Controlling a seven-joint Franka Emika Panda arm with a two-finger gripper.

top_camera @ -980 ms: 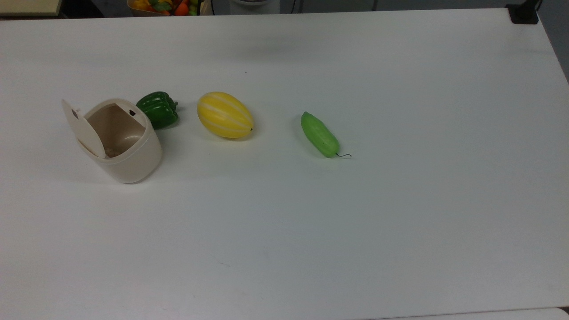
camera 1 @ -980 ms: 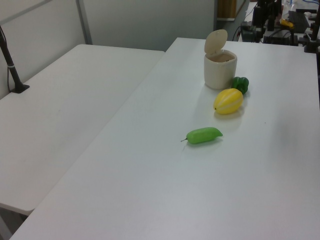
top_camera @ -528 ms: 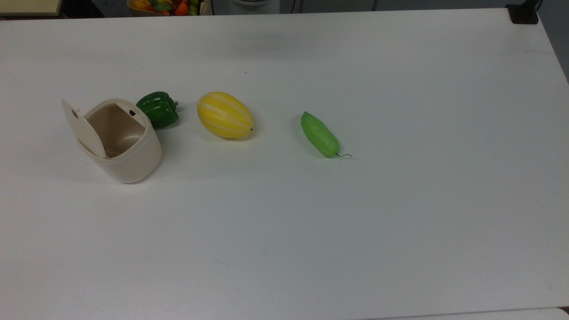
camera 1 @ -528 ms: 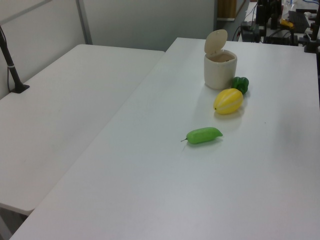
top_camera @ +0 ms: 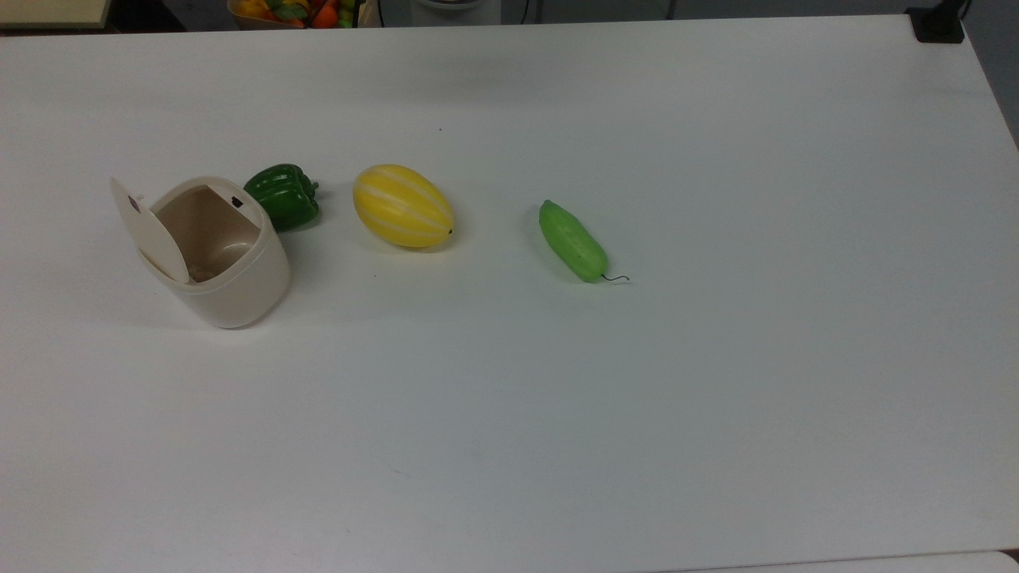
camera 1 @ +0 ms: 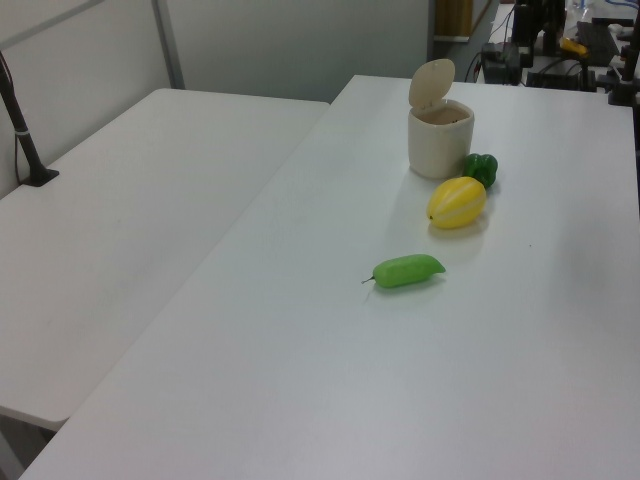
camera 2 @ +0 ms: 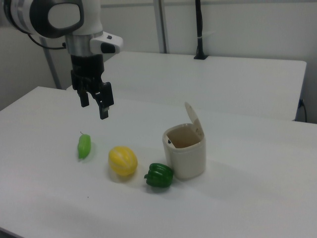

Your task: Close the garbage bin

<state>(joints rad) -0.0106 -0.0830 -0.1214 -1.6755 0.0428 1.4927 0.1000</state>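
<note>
From my station I saw the bin (top_camera: 227, 270) standing upright on the white counter (top_camera: 637, 398), toward the top view's left edge, with its lid (top_camera: 147, 231) swung up on its hinge and the cavity open to the camera. A small black button (top_camera: 236, 202) sat on the rim opposite the hinge. In the right view the lid (camera 2: 193, 119) rose steeply above the bin (camera 2: 185, 151), tilted back from the opening. A pepper (top_camera: 283, 196) lay just beside the bin on the side toward the top view's far edge, very close to its wall, though I could not tell whether they touched. A melon (top_camera: 403, 205) lay near the pepper, and a cucumber (top_camera: 571, 240) lay farther along toward the top view's right, apart from the rest, its thin stem pointing to the top view's right. In the left view the four things formed a loose row running away from the camera, bin (camera 1: 439, 140) farthest. The hand (camera 2: 97, 105) hung in the air over the counter in the right view, well apart from the bin and the other things, its fingers (camera 2: 105, 101) pointing down with a gap between them, gripping nothing.
</note>
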